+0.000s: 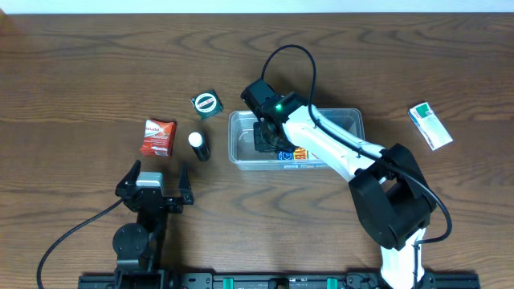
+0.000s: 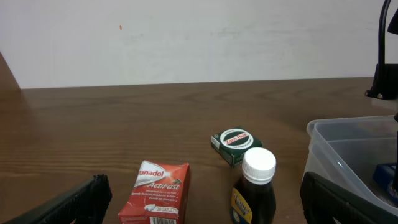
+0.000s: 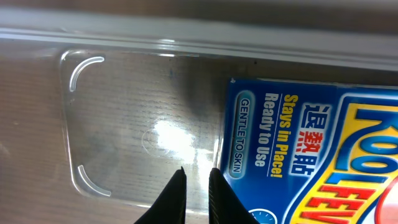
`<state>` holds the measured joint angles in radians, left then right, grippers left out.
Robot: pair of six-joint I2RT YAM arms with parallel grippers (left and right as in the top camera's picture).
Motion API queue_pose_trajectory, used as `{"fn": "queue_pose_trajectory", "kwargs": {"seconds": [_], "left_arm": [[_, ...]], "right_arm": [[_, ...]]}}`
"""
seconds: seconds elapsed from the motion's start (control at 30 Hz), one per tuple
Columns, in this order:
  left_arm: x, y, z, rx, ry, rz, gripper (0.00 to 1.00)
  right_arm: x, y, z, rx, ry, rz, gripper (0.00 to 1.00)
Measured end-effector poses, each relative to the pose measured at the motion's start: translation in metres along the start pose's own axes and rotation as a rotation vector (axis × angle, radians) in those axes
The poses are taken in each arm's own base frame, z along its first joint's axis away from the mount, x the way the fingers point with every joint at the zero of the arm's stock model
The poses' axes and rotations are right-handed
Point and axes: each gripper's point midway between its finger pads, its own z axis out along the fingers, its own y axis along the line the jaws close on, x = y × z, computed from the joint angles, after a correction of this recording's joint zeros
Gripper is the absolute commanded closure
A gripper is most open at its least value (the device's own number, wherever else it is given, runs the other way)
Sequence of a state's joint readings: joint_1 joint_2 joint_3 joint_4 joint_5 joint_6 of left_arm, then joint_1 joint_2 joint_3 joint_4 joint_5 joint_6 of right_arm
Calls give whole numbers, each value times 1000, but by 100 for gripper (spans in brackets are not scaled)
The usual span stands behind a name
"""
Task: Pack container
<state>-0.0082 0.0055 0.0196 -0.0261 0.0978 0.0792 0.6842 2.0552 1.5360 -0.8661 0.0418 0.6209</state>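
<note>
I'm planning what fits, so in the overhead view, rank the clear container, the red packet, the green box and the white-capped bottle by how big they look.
1. clear container
2. red packet
3. green box and white-capped bottle: these look about alike, so I'm not ranking them.

Left arm sits folded back, left gripper [image 1: 158,175] splayed wide, empty. Right arm stretches forward, right gripper [image 3: 197,180] pointing straight down, jaws barely parted, gripping nothing.
</note>
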Motion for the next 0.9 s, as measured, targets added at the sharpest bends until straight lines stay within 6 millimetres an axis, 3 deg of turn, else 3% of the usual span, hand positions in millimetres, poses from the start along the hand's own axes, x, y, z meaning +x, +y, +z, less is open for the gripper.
{"fn": "queue_pose_trajectory", "kwargs": {"seconds": [0.6, 0.77, 0.9], "left_arm": [[0, 0, 0, 0, 0, 0, 2], [0, 0, 0, 0, 0, 0, 2], [0, 0, 0, 0, 0, 0, 2]], "right_arm": [[0, 0, 16, 14, 7, -1, 89], [-1, 0, 16, 11, 4, -1, 76], [-1, 1, 16, 10, 3, -4, 73]]}}
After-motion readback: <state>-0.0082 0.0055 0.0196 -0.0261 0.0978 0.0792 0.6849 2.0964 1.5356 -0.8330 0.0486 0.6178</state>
